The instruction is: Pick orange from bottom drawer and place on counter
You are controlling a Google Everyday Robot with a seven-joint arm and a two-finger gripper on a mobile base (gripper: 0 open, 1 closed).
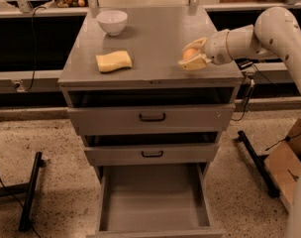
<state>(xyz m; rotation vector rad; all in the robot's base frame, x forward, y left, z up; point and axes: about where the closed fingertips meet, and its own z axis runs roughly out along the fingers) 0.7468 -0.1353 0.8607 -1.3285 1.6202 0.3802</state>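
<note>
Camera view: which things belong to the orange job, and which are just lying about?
Job: orange, held in the gripper over the right side of the counter; bottom drawer, open.
Lying about: bowl; sponge.

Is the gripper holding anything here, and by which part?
Yes: the gripper holds the orange, jaws clamped on opposite sides of the fruit, at the right side of the counter.

Speckled terrazzo floor point(46, 133), black stand point(30, 192), cardboard box point(285, 168)
</note>
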